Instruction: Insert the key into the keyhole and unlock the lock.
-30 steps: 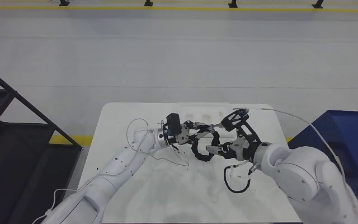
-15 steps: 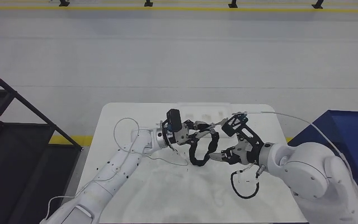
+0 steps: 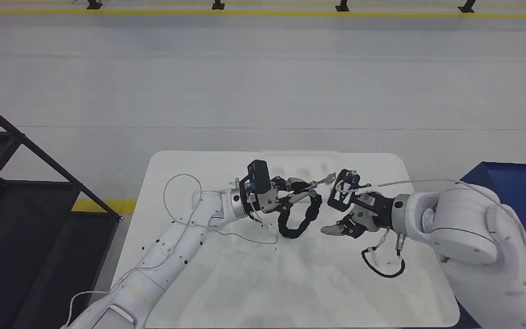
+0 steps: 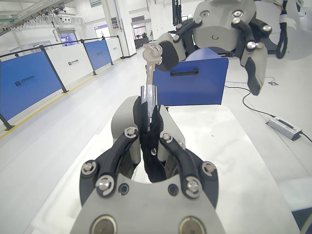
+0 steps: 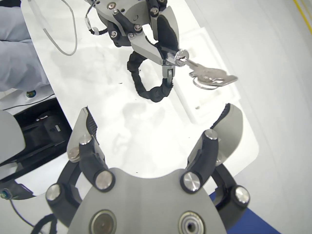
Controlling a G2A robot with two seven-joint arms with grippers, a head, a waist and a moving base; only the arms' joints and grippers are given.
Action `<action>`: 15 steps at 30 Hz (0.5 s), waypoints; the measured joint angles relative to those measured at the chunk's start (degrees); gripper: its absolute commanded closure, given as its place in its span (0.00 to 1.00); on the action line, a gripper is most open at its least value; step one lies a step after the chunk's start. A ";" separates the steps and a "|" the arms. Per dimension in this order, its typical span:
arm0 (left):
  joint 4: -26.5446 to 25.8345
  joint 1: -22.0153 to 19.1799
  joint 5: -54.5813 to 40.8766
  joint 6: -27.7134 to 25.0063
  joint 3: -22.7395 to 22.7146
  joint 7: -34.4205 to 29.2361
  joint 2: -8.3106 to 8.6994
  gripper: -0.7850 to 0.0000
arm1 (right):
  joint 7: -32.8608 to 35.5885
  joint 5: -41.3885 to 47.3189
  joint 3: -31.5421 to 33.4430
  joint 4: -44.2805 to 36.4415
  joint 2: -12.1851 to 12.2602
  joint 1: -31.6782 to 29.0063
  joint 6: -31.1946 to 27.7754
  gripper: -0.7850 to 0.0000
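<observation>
My left gripper (image 4: 147, 115) is shut on the chrome cylinder (image 4: 149, 96) of a black cable lock (image 3: 296, 222), held above the table's middle. A silver key (image 4: 151, 64) sticks out of the keyhole, with a ring on its head. Seen from the right wrist, the key (image 5: 209, 75) juts from the cylinder's face (image 5: 181, 58), and the black cable loop (image 5: 148, 91) hangs below the left gripper (image 5: 165, 49). My right gripper (image 5: 158, 115) is open and empty, a short way from the key head. From above, this right gripper (image 3: 335, 215) sits just right of the lock.
The white table (image 3: 205, 288) carries a shallow white tray (image 3: 300, 163) at its far side. A blue bin (image 3: 497, 177) stands off the table's right edge and a black rack (image 3: 41, 222) off its left. Loose cables hang from both arms.
My right gripper has mostly turned, staying just right of the lock. The key stays in the keyhole. The left arm has shifted slightly right with the lock.
</observation>
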 measured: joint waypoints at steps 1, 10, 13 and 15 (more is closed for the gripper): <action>0.11 -0.06 -0.10 -0.05 0.13 -0.18 -0.06 1.00 | -1.23 -0.90 0.09 -0.25 0.24 -0.09 -1.19 0.00; 0.80 -0.64 -0.40 -0.23 1.15 -0.90 -0.55 1.00 | -4.69 -4.16 -2.75 -1.67 1.48 -0.04 -4.57 0.00; 0.94 -0.77 -0.12 -0.31 1.34 -0.83 -0.64 1.00 | -5.05 -3.81 -3.95 -1.79 1.60 0.76 -4.92 0.00; 1.03 -0.85 0.15 -0.28 1.45 -0.78 -0.68 1.00 | -5.04 -3.58 -4.70 -1.72 1.70 1.20 -4.91 0.00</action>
